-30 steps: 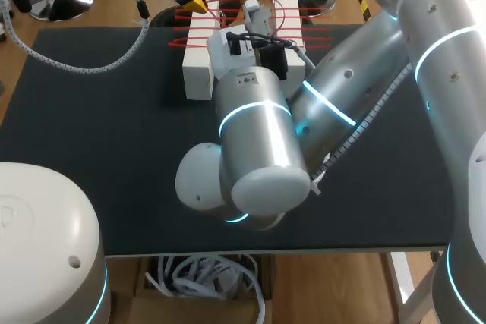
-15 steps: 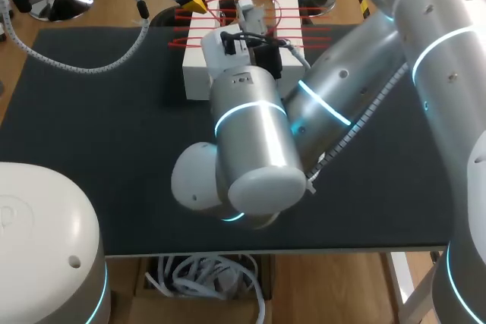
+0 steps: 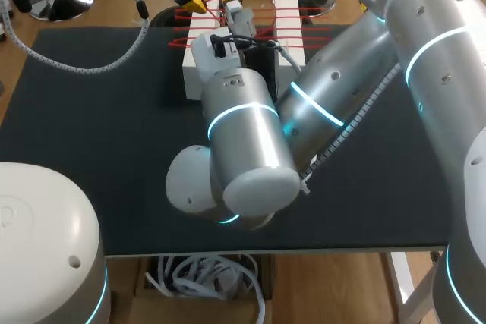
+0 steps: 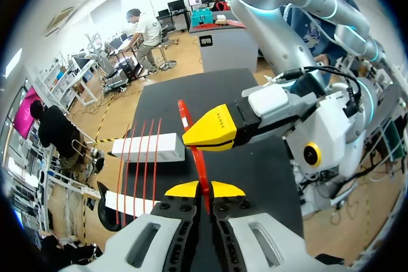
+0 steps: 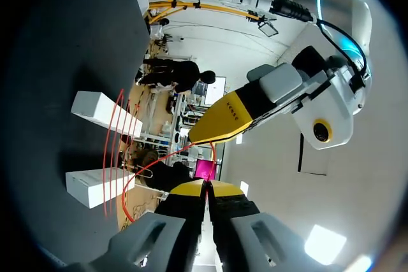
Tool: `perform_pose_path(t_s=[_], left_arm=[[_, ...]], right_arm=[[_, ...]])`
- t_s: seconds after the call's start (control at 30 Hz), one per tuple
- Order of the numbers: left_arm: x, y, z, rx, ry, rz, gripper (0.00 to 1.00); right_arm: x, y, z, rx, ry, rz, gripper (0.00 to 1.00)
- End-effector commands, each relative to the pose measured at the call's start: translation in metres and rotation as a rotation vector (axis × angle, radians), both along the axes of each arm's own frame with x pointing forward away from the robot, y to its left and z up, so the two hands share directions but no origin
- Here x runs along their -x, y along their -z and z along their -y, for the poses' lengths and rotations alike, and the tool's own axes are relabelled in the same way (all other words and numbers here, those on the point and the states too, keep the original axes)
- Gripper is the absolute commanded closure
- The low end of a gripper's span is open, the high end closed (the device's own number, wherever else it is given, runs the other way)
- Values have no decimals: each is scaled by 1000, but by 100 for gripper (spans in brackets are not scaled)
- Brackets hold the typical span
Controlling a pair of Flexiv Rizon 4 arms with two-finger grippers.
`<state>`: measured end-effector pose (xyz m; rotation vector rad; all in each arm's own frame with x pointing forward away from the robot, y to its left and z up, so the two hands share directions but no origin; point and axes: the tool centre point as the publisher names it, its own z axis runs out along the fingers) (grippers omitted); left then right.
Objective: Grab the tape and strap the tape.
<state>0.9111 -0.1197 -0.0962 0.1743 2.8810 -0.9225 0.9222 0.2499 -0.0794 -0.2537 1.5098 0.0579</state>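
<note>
**A:** Where's the red tape (image 4: 199,171) right now?

**B:** It's pinched in my left gripper (image 4: 204,189). The yellow tips are pressed together on it, and the strand runs straight out ahead of the fingers, over the counter (image 3: 91,127).

**A:** And the right side?

**B:** My right gripper (image 5: 203,187) is closed as well. A thin red strand comes into its tips, so both are clamped on the same tape. In the left wrist view the right gripper's yellow tip sits just ahead of mine, right against the strand.

**A:** So the two are close?

**B:** Very close. From overhead they're both at the far edge of the counter, side by side, above the two white blocks (image 3: 288,5).

**A:** What about the rest of the tape?

**B:** It's strung across those blocks in several parallel red lines, bridging the gap between them. The blocks lie flat and apart from each other. One loose loop curves from them towards my right gripper.
</note>
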Motion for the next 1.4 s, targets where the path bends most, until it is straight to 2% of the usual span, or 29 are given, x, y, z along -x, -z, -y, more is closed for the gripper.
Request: perform_pose_path(t_s=[0.03,0.5,0.7,0.73,0.77,0.8,0.93,1.1,1.4], left_arm=[[0,0,1,-1,-1,1,100],[0,0,1,-1,-1,1,100],[0,0,1,-1,-1,1,100],[0,0,1,-1,-1,1,100],[0,0,1,-1,-1,1,100],[0,0,1,-1,-1,1,100],[0,1,0,2,-5,2,100],[-1,14,-13,11,-70,7,100],[-17,44,-53,-78,-206,13,100]], right_arm=[[0,1,-6,3,1,-1,100],[2,5,-13,5,-15,-4,100],[1,2,-6,5,2,-4,100],[2,1,-5,0,5,-5,58],[2,0,-3,-3,8,-5,21],[2,-1,-1,-10,19,-7,0],[4,-11,4,-32,40,-15,0],[7,-21,8,-56,54,-30,0],[15,-41,13,-102,52,-73,0]])
